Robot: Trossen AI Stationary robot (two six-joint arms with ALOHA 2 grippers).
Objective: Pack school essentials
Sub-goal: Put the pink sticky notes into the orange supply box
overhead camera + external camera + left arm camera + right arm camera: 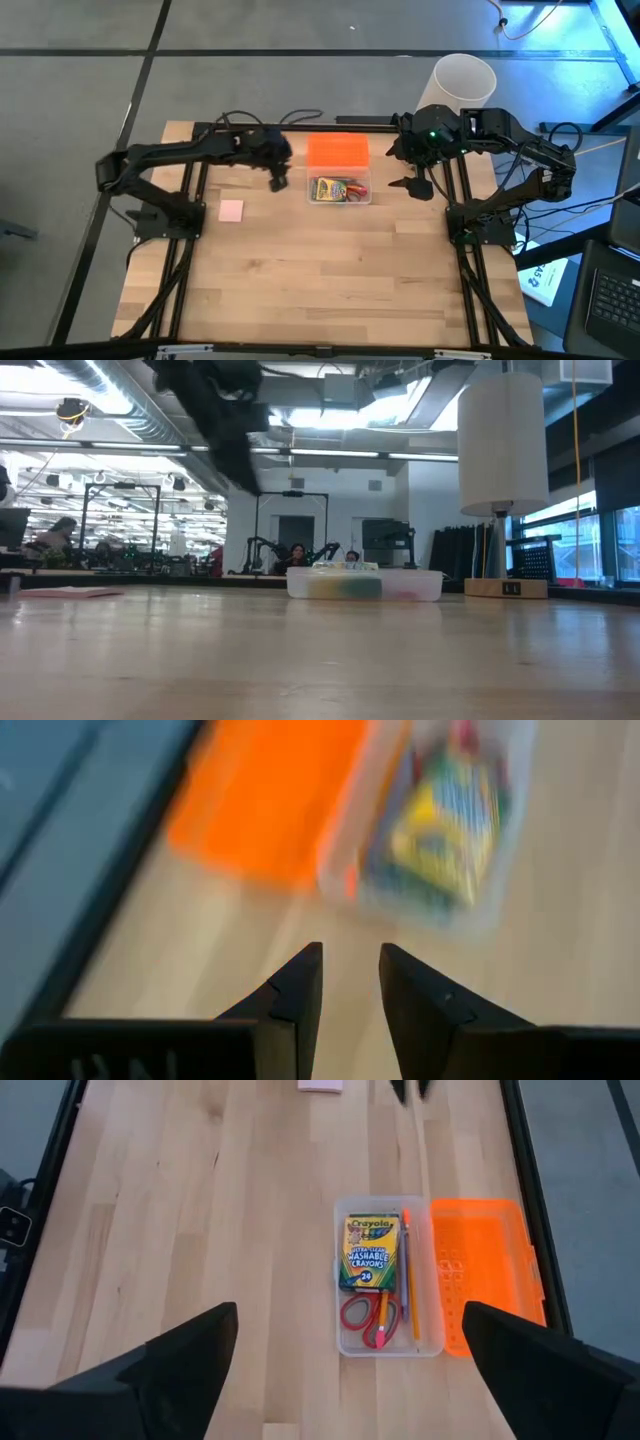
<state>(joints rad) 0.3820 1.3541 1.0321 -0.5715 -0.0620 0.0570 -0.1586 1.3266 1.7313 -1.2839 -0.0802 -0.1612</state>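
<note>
Inventory, left to right.

Pink pad (231,210): loose on the tabletop (320,290), left, unpacked.

My left tool (279,183): empty, fingers slightly apart, between pad and clear box (340,190).

Box: holds crayon box (367,1252), scissors (369,1318), pencils (408,1270); orange lid (337,151) lies behind.

My right tool (418,187): wide apart, empty, right of the box.

Step, I judge: fetch the pad. Left tool must swing left, descend, grip.
</note>
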